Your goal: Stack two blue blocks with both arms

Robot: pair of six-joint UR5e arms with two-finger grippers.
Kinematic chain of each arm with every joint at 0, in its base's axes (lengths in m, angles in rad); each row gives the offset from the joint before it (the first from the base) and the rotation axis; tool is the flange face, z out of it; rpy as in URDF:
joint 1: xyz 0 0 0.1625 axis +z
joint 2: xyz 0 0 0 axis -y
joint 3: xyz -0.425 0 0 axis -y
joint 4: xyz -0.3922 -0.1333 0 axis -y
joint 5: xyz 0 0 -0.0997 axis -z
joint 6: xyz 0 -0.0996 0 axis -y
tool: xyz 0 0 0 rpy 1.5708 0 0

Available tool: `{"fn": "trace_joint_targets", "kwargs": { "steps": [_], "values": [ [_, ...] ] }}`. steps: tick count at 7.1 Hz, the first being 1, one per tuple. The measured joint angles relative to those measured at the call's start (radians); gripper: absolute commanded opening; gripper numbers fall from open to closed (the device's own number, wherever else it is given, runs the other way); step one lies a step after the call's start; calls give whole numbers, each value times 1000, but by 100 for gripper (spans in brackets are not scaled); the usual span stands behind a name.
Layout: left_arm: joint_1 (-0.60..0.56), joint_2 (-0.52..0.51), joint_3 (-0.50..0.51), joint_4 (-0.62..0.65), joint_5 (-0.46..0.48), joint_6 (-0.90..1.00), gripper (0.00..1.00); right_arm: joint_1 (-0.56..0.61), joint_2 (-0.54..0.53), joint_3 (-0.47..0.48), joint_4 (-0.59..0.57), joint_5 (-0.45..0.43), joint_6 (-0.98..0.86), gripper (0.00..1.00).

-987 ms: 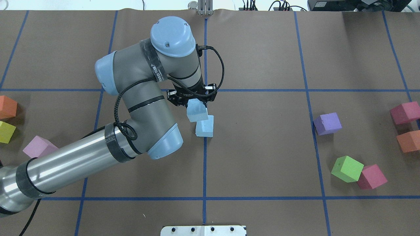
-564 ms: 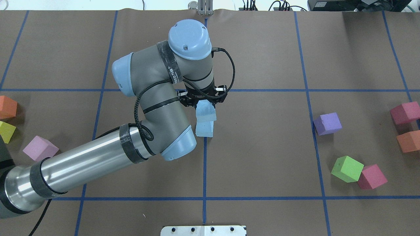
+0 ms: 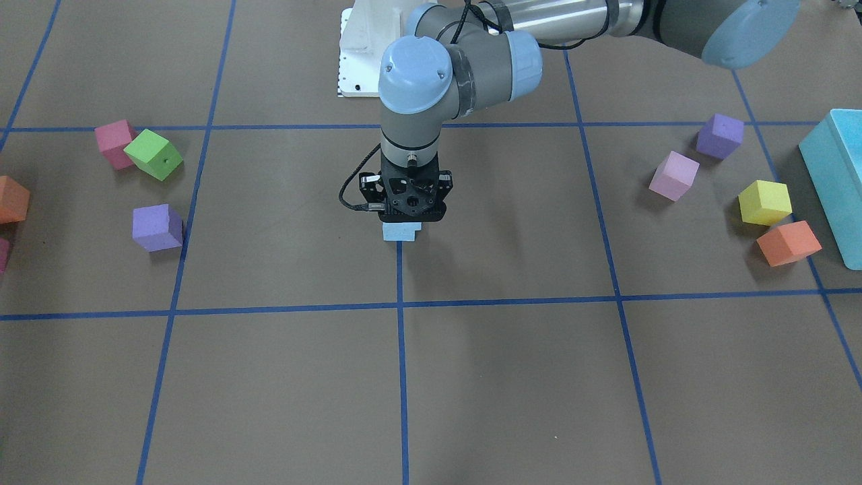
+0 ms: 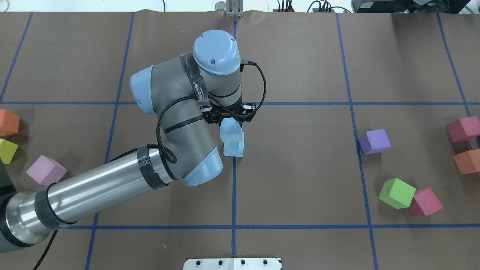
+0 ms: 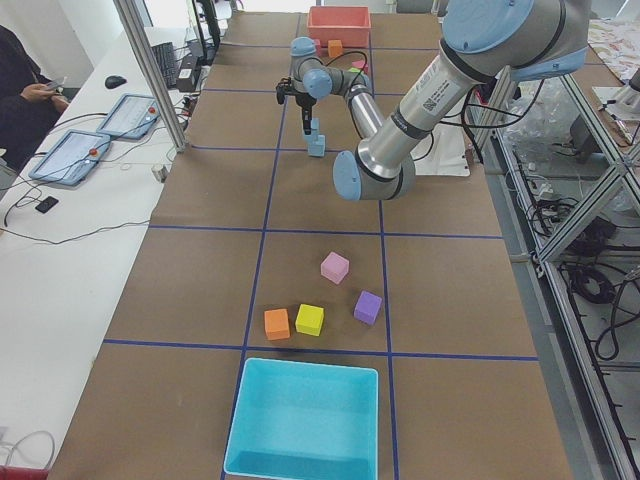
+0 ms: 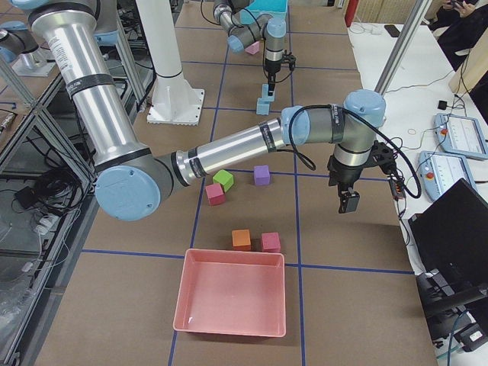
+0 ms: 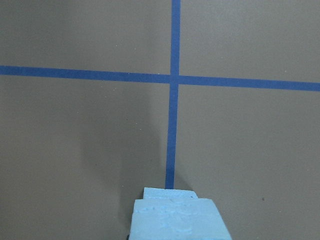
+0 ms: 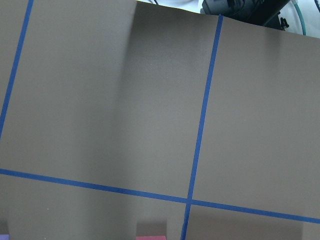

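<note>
My left gripper (image 4: 229, 119) is at the table's middle, shut on a pale blue block (image 4: 230, 131). It holds this block right over the second blue block (image 4: 234, 148), which sits on the centre tape line. The top block is slightly offset, and I cannot tell whether the two touch. The left wrist view shows the held block (image 7: 175, 220) with the lower block's edge (image 7: 167, 192) beyond it. The side views show the pair one above the other, upper (image 5: 313, 128) and lower (image 6: 262, 107). My right gripper (image 6: 349, 200) hangs far from them; whether it is open I cannot tell.
To the right lie purple (image 4: 374, 141), green (image 4: 396, 193), red (image 4: 425, 202), dark pink (image 4: 463, 128) and orange (image 4: 467, 161) cubes. To the left are orange (image 4: 7, 122), yellow (image 4: 6, 150) and pink (image 4: 45, 170) cubes. A turquoise box (image 5: 305, 420) and a pink tray (image 6: 232, 293) sit at the table's ends.
My left arm has swung right with the blue block in it, bringing the block from beside the lower block to above it, then settling a little lower.
</note>
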Motion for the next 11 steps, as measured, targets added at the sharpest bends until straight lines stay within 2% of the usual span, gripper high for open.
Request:
{"fn": "trace_joint_targets", "kwargs": {
  "steps": [7,8,9,10,11],
  "values": [
    [41,4,3,-4,35,8,45,-2,4,-10,0,-1,0,100],
    [46,3,4,-5,39,8,50,-2,5,-12,0,-1,0,100],
    [48,3,4,-6,41,8,80,-2,6,-16,0,-1,0,100],
    [49,4,3,-6,41,9,97,-2,7,-18,0,-1,0,100],
    [50,4,2,-6,42,12,98,-3,8,-19,0,-1,0,100]
  ]
}}
